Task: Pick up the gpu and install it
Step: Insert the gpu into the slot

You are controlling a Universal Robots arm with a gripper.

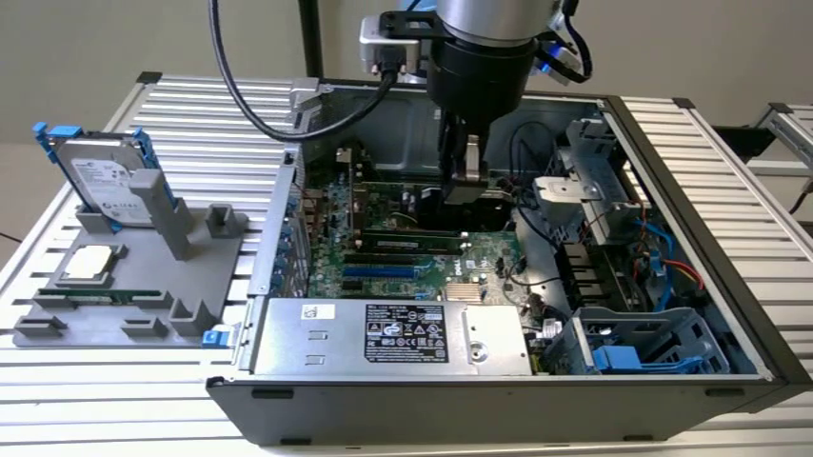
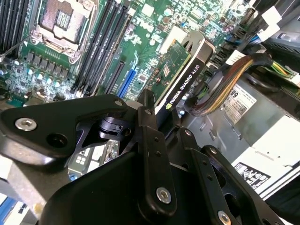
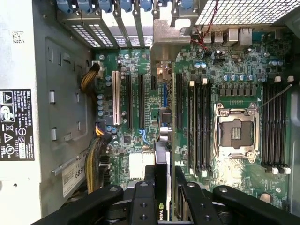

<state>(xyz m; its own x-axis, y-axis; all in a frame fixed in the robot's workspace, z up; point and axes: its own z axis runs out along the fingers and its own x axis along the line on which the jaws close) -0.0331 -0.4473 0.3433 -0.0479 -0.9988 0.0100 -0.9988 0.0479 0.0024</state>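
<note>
The hand [image 1: 465,181] reaches down into the open computer case [image 1: 686,190], its two black fingers [image 3: 143,201] clamped on the gpu [image 2: 180,70], one against each face of the card. In the second wrist view the gpu shows a green board face and a black cooler edge, held on edge above the motherboard [image 2: 140,28]. In the first wrist view the card [image 3: 161,159] is seen edge-on, running away from the fingers in line with the long black expansion slots [image 3: 140,108] and lying over the board between them; whether its lower edge has entered a slot cannot be told. In the exterior view the hand hangs over the middle of the motherboard [image 1: 381,257], with the arm's grey wrist [image 1: 489,38] directly above it. Beside the card, a bundle of brown and yellow cables [image 2: 225,86] runs to the silver power supply [image 1: 394,335], which fills the near side of the case. The empty processor socket [image 3: 236,133] lies on the board, flanked by memory slots [image 3: 199,126]. At the exterior view's left, on the slatted desk [image 1: 114,390], stands a grey fixture [image 1: 140,276] carrying an upright hard drive [image 1: 102,176] in a blue frame, a processor chip [image 1: 91,263] and a thin green memory stick [image 1: 102,294]
</note>
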